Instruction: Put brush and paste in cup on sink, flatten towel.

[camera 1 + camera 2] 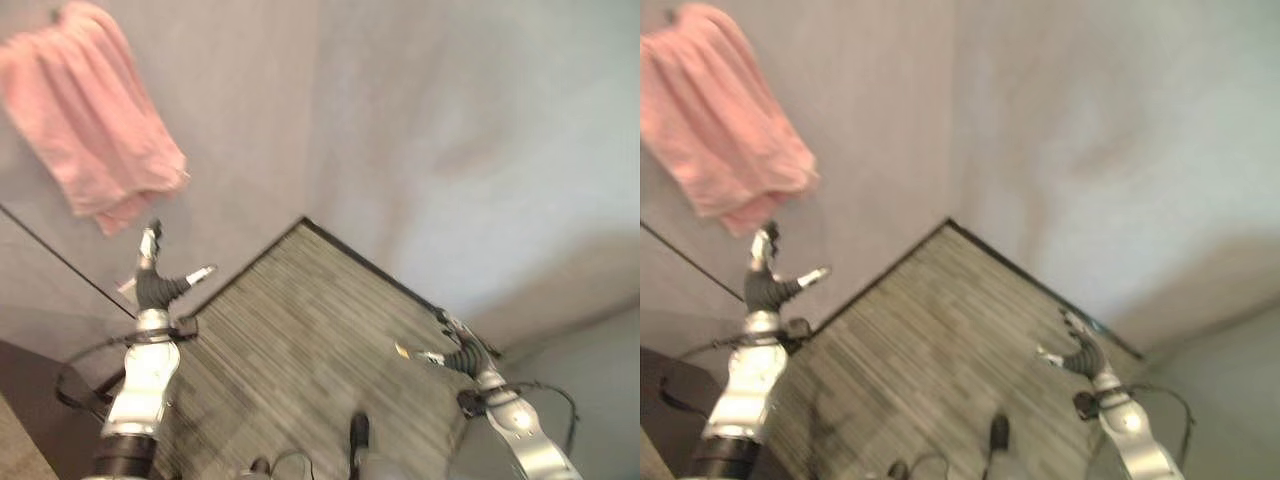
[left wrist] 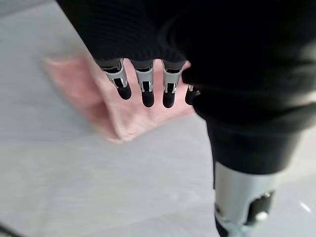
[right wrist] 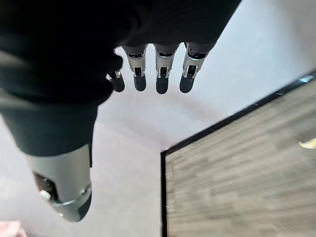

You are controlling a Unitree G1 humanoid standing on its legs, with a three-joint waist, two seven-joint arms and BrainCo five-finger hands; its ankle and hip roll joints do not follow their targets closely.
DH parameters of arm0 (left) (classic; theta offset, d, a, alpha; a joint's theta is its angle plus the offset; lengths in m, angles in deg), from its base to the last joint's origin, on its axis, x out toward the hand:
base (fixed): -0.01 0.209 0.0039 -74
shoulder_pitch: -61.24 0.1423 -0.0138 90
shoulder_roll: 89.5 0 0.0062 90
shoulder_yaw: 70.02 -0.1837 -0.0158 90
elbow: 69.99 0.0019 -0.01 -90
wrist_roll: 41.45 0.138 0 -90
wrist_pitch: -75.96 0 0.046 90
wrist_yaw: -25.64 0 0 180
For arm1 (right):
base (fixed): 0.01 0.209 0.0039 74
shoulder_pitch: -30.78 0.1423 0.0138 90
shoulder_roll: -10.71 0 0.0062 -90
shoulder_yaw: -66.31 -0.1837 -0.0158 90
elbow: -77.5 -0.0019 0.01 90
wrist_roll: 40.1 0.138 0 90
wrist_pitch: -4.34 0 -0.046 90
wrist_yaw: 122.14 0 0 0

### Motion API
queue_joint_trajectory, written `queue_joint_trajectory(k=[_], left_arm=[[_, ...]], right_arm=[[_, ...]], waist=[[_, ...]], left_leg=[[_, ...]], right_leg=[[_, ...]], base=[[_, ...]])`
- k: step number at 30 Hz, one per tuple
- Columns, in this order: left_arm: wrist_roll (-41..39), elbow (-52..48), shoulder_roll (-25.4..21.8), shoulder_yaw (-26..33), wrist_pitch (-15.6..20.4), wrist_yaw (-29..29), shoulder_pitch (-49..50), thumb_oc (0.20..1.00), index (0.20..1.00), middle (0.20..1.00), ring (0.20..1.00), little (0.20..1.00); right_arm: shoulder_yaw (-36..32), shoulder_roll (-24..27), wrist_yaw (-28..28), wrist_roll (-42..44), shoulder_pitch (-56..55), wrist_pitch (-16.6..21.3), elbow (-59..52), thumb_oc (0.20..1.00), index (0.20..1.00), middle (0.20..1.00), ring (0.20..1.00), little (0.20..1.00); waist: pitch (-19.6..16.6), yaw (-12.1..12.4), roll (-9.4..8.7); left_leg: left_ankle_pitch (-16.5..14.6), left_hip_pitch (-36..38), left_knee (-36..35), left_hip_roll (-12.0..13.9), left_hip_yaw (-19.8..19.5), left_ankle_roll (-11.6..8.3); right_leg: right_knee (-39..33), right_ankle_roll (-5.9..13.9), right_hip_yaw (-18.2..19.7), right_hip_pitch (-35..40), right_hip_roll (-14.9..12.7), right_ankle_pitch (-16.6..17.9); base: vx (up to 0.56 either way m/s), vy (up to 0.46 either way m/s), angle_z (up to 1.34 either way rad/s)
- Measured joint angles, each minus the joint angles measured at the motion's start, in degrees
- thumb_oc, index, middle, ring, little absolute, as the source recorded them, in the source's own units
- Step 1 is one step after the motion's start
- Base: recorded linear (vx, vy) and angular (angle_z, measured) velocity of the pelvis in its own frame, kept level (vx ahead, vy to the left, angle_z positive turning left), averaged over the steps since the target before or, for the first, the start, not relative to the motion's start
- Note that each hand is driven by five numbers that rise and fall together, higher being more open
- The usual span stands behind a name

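Note:
A pink towel (image 1: 95, 120) hangs bunched and crumpled on the grey wall at the upper left; it also shows past the left hand's fingers in the left wrist view (image 2: 123, 111). My left hand (image 1: 152, 285) is raised just below the towel's lower edge, fingers straight and thumb spread, apart from the cloth. My right hand (image 1: 455, 350) hovers low on the right over the floor, fingers straight, holding nothing.
Two grey walls (image 1: 450, 150) meet in a corner at the middle. A dark baseboard (image 1: 360, 260) borders the striped grey floor (image 1: 310, 350) below. A dark slanted line (image 1: 60, 260) crosses the left wall under the towel.

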Motion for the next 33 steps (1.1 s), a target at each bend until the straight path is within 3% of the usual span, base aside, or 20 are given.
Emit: queue_joint_trajectory(k=[2,4,5,7,10,11,13,14,16,18,20,21,22,23,25,27,29,31,32,33], left_arm=[[-2.21,0.44,0.06,-0.44,-0.03,0.37,-0.20,1.000,1.000,1.000,1.000,1.000],[-4.61,1.78,0.47,-1.01,-0.04,0.68,-1.25,1.000,1.000,1.000,1.000,1.000],[-4.90,2.20,0.61,-1.18,-0.06,0.76,-1.47,1.000,1.000,1.000,1.000,1.000],[-6.72,2.67,1.70,-1.18,-0.01,0.76,-2.31,1.000,1.000,1.000,1.000,1.000],[-6.77,3.12,1.98,-1.20,-0.09,0.76,-2.98,1.000,1.000,1.000,1.000,1.000],[-6.77,2.53,1.93,-1.28,0.00,0.73,-3.99,1.000,1.000,1.000,1.000,1.000],[-6.72,2.37,2.03,-1.56,-0.06,0.79,-4.19,1.000,1.000,1.000,1.000,1.000],[-6.69,1.44,2.02,-1.29,-0.05,0.68,-4.13,1.000,1.000,1.000,1.000,1.000],[-6.67,1.56,2.09,-1.02,-0.18,0.63,-3.22,1.000,1.000,1.000,1.000,1.000],[-6.68,1.56,2.34,-1.24,-0.22,0.96,-2.91,1.000,1.000,1.000,1.000,1.000],[-6.69,0.44,2.32,-0.83,-0.16,1.57,-0.83,1.000,1.000,1.000,1.000,1.000],[-6.69,0.25,2.24,-0.85,-0.13,1.72,0.36,1.000,1.000,1.000,1.000,1.000],[-6.69,0.01,1.97,-0.93,-0.06,1.89,0.76,1.000,1.000,1.000,1.000,1.000],[-6.70,-0.06,2.05,-0.94,-0.01,1.95,0.76,1.000,1.000,1.000,1.000,1.000],[-6.73,-0.33,2.03,-1.10,-0.02,2.50,1.30,1.000,1.000,1.000,1.000,1.000],[-6.72,-0.91,1.81,-1.04,0.11,2.42,1.24,1.000,1.000,1.000,1.000,1.000],[-6.71,-1.14,1.38,-1.17,0.19,2.39,0.94,1.000,1.000,1.000,1.000,1.000],[-6.64,-1.23,0.30,-1.53,0.02,2.47,0.89,1.000,1.000,1.000,1.000,1.000],[-6.66,-1.36,-0.25,-1.96,0.02,2.34,0.77,1.000,1.000,1.000,1.000,1.000],[-6.61,-1.49,-0.87,-2.20,0.03,2.36,0.27,1.000,1.000,1.000,1.000,1.000]], right_arm=[[-1.07,0.28,-0.80,1.16,1.37,0.17,-0.05,1.000,1.000,1.000,1.000,1.000],[-1.37,0.93,-1.50,1.15,1.98,0.20,-0.03,1.000,1.000,1.000,1.000,1.000],[-1.54,1.05,-1.56,1.15,1.91,0.19,-0.21,1.000,1.000,1.000,1.000,1.000],[-2.63,1.19,-1.86,1.22,1.31,0.40,-1.65,1.000,1.000,1.000,1.000,1.000],[-2.82,1.26,-2.22,1.28,1.35,0.77,-1.89,1.000,1.000,1.000,1.000,1.000],[-3.01,1.27,-2.35,1.28,0.35,0.75,-2.00,1.000,1.000,1.000,1.000,1.000],[-3.85,0.46,-2.61,1.29,-0.91,0.75,-2.38,1.000,1.000,1.000,1.000,1.000],[-4.73,-0.06,-2.63,1.27,-2.36,0.75,-3.92,1.000,1.000,1.000,1.000,1.000],[-4.85,-0.67,-2.68,1.43,-2.48,0.84,-4.17,1.000,1.000,1.000,1.000,1.000],[-5.00,-0.42,-2.72,1.49,-2.76,0.85,-4.95,1.000,1.000,1.000,1.000,1.000],[-5.21,-0.14,-2.69,1.50,-2.23,0.85,-6.12,1.000,1.000,1.000,1.000,1.000],[-5.16,-0.33,-2.72,1.41,-1.81,0.92,-6.16,1.000,1.000,1.000,1.000,1.000],[-5.00,-0.73,-2.78,1.09,-2.06,0.98,-6.69,1.000,1.000,1.000,1.000,1.000],[-5.00,-0.71,-2.80,1.06,-2.12,1.07,-6.89,1.000,1.000,1.000,1.000,1.000],[-4.97,-0.88,-3.25,1.00,-2.10,1.07,-7.48,1.000,1.000,1.000,1.000,1.000],[-4.68,-1.17,-3.58,0.87,-1.72,1.10,-8.30,1.000,1.000,1.000,1.000,1.000],[-4.43,-1.39,-3.60,0.35,-1.04,1.11,-8.48,1.000,1.000,1.000,1.000,1.000],[-4.14,-1.13,-3.87,-0.20,0.92,1.11,-8.54,1.000,1.000,1.000,1.000,1.000],[-4.07,-1.35,-3.87,-0.22,0.78,1.16,-8.50,1.000,1.000,1.000,1.000,1.000],[-3.40,-0.88,-3.80,-0.19,1.72,1.20,-8.68,1.000,1.000,1.000,1.000,1.000]], waist=[[0.00,-0.38,0.16],[0.51,-1.15,-0.23],[0.57,-1.27,-0.33],[1.63,-1.22,-0.81],[2.98,-1.28,-0.38],[4.24,-1.35,-0.98],[4.71,-2.37,-1.37],[5.21,-2.26,-1.26],[5.44,-1.47,-1.06],[5.55,-1.80,-0.25],[4.86,-0.91,1.29],[4.04,-0.34,1.15],[2.95,-0.27,-0.52],[2.66,-0.22,-0.99],[2.51,-0.06,-1.25],[2.36,0.49,-1.19],[1.69,0.90,-1.72],[1.61,-0.11,-1.56],[1.61,-0.37,-1.03],[1.67,-0.44,-0.69]], left_leg=[[1.25,-2.76,2.34,1.14,0.69,-1.78],[2.90,-6.98,7.41,1.22,3.98,-4.31],[2.92,-7.70,8.86,1.45,5.12,-4.38],[4.39,-12.41,16.60,2.60,11.12,-6.29],[6.10,-14.53,18.91,4.24,15.21,-5.71],[7.11,-15.95,18.93,5.54,20.06,-4.77],[4.93,-17.57,17.06,6.11,24.34,-4.34],[5.12,-18.21,10.87,5.11,25.16,-4.09],[6.41,-18.28,3.59,5.60,26.97,-5.43],[8.94,-17.98,-0.56,7.57,34.04,-4.90],[10.89,-15.29,-2.62,8.40,33.00,-3.95],[14.39,-13.99,-2.75,7.44,31.59,-0.84],[12.41,-13.70,-1.56,5.05,31.94,0.45],[11.59,-13.62,-1.07,4.09,32.08,1.32],[9.18,-12.73,1.69,2.04,33.04,3.06],[7.40,-10.75,2.01,0.41,32.92,4.36],[6.06,-9.66,2.05,-1.27,33.27,5.38],[4.02,-7.24,1.30,-2.79,32.43,6.69],[3.81,-5.76,-0.02,-2.74,31.09,6.57],[3.64,-4.40,-1.56,-2.61,30.46,6.91]], right_leg=[[-0.73,-1.04,-2.78,0.32,1.12,-0.73],[-0.91,-1.79,-5.71,0.95,1.34,-1.51],[-0.97,-2.06,-6.67,1.10,0.95,-1.48],[-1.19,-3.46,-9.52,2.27,1.10,-2.81],[-0.06,-3.77,-11.16,2.83,2.13,-5.25],[0.03,-4.31,-12.76,2.96,2.05,-6.12],[-1.86,-4.10,-14.99,3.45,1.90,-6.59],[-1.77,-4.15,-16.07,2.62,1.72,-6.69],[-1.83,-4.25,-16.15,3.06,1.93,-7.00],[-1.70,-3.38,-17.83,5.04,2.19,-7.60],[-1.74,-1.30,-17.01,7.71,2.92,-8.71],[-1.49,-0.03,-15.70,9.01,2.09,-9.20],[-0.68,0.88,-15.36,9.48,-0.55,-9.63],[0.27,1.30,-15.36,9.45,-1.60,-9.67],[7.24,1.88,-13.69,8.40,-5.69,-11.29],[16.18,3.72,-12.93,6.61,-8.87,-11.84],[22.08,4.85,-12.07,5.34,-10.60,-10.65],[35.21,6.31,-9.07,1.02,-13.84,-8.56],[38.90,7.25,-5.92,-0.87,-13.40,-9.76],[38.88,6.60,-6.47,-2.24,-13.40,-11.66]], base=[[0.11,-0.167,0.68],[0.09,-0.175,0.74],[0.04,-0.116,0.53],[0.10,-0.125,0.54],[0.19,-0.073,0.52],[0.47,0.012,0.88],[0.40,0.077,0.87],[0.38,0.140,0.55],[0.41,0.179,0.22],[0.39,0.158,0.19],[0.42,0.168,-0.27],[0.39,0.204,-0.33],[0.33,0.218,-0.08],[0.19,0.162,0.21],[0.22,0.250,0.21],[0.22,0.286,0.25],[0.35,0.372,0.31],[0.27,0.211,0.49],[0.21,0.091,0.58],[0.24,0.069,0.32]])
